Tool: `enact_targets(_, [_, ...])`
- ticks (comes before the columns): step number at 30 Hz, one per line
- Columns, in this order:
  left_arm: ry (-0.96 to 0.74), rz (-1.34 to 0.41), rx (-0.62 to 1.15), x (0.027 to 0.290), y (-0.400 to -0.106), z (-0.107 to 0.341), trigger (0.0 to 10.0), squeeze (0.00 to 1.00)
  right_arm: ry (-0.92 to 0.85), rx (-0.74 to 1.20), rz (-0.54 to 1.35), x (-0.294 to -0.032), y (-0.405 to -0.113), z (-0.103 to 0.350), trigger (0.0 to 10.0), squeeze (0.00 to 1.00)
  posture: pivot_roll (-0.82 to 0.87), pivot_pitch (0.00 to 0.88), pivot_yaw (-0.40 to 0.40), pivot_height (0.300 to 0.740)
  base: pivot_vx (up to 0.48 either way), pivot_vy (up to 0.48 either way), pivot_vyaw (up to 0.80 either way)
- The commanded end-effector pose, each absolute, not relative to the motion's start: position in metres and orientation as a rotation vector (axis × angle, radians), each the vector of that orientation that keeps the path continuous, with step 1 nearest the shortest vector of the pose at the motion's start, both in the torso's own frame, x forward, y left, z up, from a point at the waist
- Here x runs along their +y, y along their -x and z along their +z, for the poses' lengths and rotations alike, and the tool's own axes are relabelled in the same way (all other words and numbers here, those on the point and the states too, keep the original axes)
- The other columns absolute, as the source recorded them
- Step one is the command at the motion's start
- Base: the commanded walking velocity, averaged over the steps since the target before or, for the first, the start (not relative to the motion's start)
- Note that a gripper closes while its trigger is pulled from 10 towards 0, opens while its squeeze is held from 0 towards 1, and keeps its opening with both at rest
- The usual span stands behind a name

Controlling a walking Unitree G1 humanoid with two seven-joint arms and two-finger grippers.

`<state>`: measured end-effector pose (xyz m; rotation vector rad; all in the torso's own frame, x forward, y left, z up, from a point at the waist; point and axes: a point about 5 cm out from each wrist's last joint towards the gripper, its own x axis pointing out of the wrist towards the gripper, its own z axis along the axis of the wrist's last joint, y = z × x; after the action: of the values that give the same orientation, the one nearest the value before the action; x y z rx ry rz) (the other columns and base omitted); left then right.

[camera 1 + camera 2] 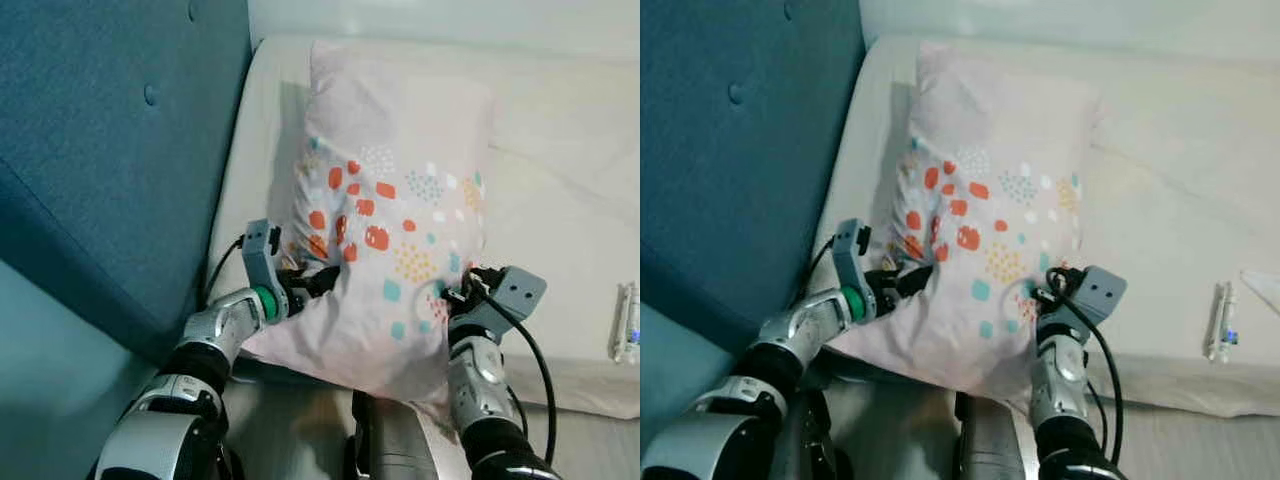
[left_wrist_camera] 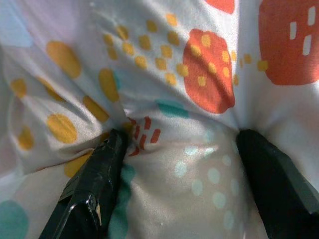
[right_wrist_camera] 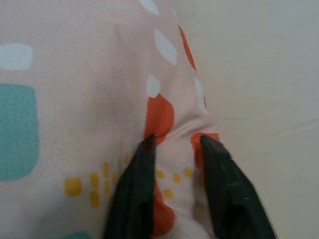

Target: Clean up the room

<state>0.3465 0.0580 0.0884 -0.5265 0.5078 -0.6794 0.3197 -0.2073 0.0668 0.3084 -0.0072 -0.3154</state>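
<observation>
Left hand (image 1: 318, 281) presses open fingers into the pillow and right hand (image 1: 452, 293) pinches the pillow's (image 1: 392, 170) right edge.

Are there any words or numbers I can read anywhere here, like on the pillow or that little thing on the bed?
None can be read.
Pillow: only coloured dots and blobs, no letters; the left gripper is open against it and the right gripper pinches it.
Small clear item on the bed: has a bluish mark, too small and blurred to read.
Headboard: plain, no text.
</observation>
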Motion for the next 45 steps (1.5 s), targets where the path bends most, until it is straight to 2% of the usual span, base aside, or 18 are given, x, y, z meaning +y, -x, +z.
enact_targets(1, [0.543,-0.743,0.628,0.039,-0.330,0.070,10.0,0.08,-0.339,0.052,-0.291,-0.201,-0.314,0.052,10.0,1.00,-0.14,0.194,0.049,0.596,0.000,0.000,0.00])
enact_targets(3, [0.553,-0.776,0.632,0.034,-0.328,0.073,10.0,0.00,-0.379,0.079,-0.270,-0.198,-0.314,0.048,10.0,1.00,-0.14,0.192,0.054,0.596,0.000,0.000,0.00])
enact_targets(7, [0.555,-0.815,0.638,0.028,-0.326,0.076,10.0,0.00,-0.412,0.104,-0.255,-0.194,-0.314,0.045,10.0,1.00,-0.14,0.191,0.054,0.596,0.000,0.000,0.00])
enact_targets(8, [0.543,-0.826,0.647,0.026,-0.325,0.076,2.0,0.00,-0.426,0.119,-0.252,-0.192,-0.314,0.043,10.0,1.00,-0.14,0.189,0.055,0.596,0.000,0.000,0.00])
enact_targets(9, [0.543,-0.826,0.647,0.026,-0.325,0.076,2.0,0.00,-0.426,0.119,-0.252,-0.192,-0.314,0.043,10.0,1.00,-0.14,0.189,0.055,0.596,0.000,0.000,0.00])
enact_targets(10, [0.542,-0.826,0.653,0.024,-0.325,0.077,0.0,0.00,-0.444,0.137,-0.249,-0.190,-0.315,0.041,10.0,1.00,-0.14,0.189,0.055,0.596,0.000,0.000,0.00])
enact_targets(11, [0.545,-0.827,0.656,0.023,-0.325,0.077,0.0,0.00,-0.456,0.151,-0.246,-0.189,-0.315,0.040,10.0,0.39,-0.14,0.189,0.055,0.596,0.000,0.000,0.00])
enact_targets(12, [0.547,-0.826,0.656,0.022,-0.325,0.077,0.0,0.00,-0.463,0.159,-0.244,-0.188,-0.315,0.039,10.0,0.39,-0.14,0.189,0.055,0.596,0.000,0.000,0.00])
enact_targets(13, [0.553,-0.823,0.656,0.022,-0.325,0.078,0.0,0.00,-0.479,0.176,-0.239,-0.188,-0.315,0.037,10.0,0.00,-0.13,0.188,0.054,0.596,0.000,0.000,0.00])
enact_targets(20, [0.558,-0.825,0.655,0.020,-0.326,0.083,0.0,0.00,-0.527,0.234,-0.212,-0.184,-0.315,0.032,10.0,0.00,-0.13,0.188,0.054,0.596,0.000,0.000,0.00])
enact_targets(21, [0.557,-0.834,0.636,0.021,-0.327,0.089,0.0,0.00,-0.545,0.235,-0.189,-0.181,-0.318,0.033,7.9,0.00,-0.12,0.186,0.054,0.596,0.000,0.000,0.00])
enact_targets(24, [0.557,-0.840,0.622,0.021,-0.329,0.094,0.0,0.00,-0.559,0.235,-0.172,-0.179,-0.319,0.034,7.9,0.00,-0.12,0.186,0.054,0.596,0.000,0.000,0.00])
enact_targets(25, [0.545,-0.853,0.595,0.023,-0.330,0.103,0.0,0.00,-0.568,0.232,-0.151,-0.177,-0.322,0.037,5.0,0.00,-0.12,0.186,0.057,0.596,0.000,0.000,0.00])
enact_targets(26, [0.545,-0.853,0.595,0.023,-0.330,0.103,0.0,0.00,-0.568,0.232,-0.151,-0.177,-0.322,0.037,5.0,0.00,-0.12,0.186,0.057,0.596,0.000,0.000,0.00])
enact_targets(28, [0.498,-0.858,0.526,0.032,-0.333,0.124,0.0,0.00,-0.583,0.225,-0.115,-0.170,-0.329,0.043,0.0,0.00,-0.11,0.184,0.057,0.596,0.000,0.000,0.00])
enact_targets(36, [0.468,-0.844,0.432,0.044,-0.334,0.151,0.0,0.00,-0.616,0.207,-0.009,-0.151,-0.337,0.052,0.0,0.00,-0.08,0.183,0.058,0.596,0.000,0.000,0.00])
enact_targets(37, [0.456,-0.844,0.380,0.046,-0.333,0.166,0.0,0.00,-0.639,0.164,0.054,-0.140,-0.344,0.064,0.0,0.00,-0.07,0.182,0.060,0.596,0.000,0.000,0.00])
enact_targets(45, [0.423,-0.867,0.208,0.056,-0.324,0.216,0.0,0.00,-0.707,0.016,0.204,-0.119,-0.369,0.109,0.0,0.00,-0.04,0.173,0.060,0.596,0.000,0.000,0.00])
